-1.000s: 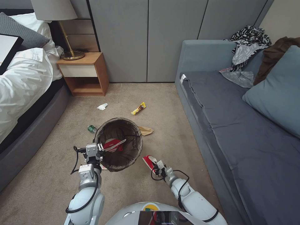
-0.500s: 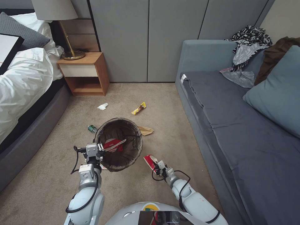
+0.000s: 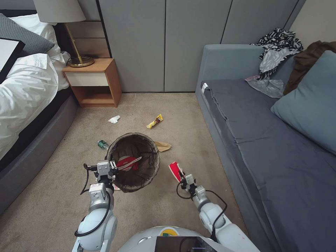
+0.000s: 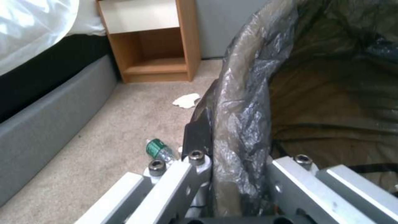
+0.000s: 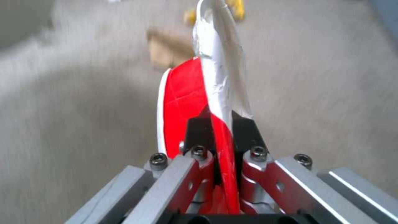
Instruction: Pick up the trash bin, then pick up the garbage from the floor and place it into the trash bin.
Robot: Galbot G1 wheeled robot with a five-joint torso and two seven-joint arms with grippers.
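Observation:
The trash bin (image 3: 154, 154), lined with a dark bag, hangs from my left gripper (image 3: 111, 167), which is shut on its left rim (image 4: 244, 93). One red-white wrapper (image 3: 126, 162) lies inside it. My right gripper (image 3: 182, 175) is just right of the bin, above the carpet, and shut on another red-white wrapper (image 5: 186, 93) that stands up from its fingers. More garbage lies on the floor beyond the bin: a white tissue (image 3: 114, 119), a yellow packet (image 3: 155, 121), a tan paper bag (image 3: 162, 146) and a green bottle (image 4: 156, 150).
A bed (image 3: 31, 115) borders the carpet on the left, with a wooden nightstand (image 3: 92, 82) and lamp at the back. A grey sofa (image 3: 266, 140) runs along the right. Grey wall panels (image 3: 164, 45) close the far end. Open carpet lies between them.
My right gripper has risen from the floor with the red-white wrapper and moved a little forward and right. The left arm and the bin have stayed put.

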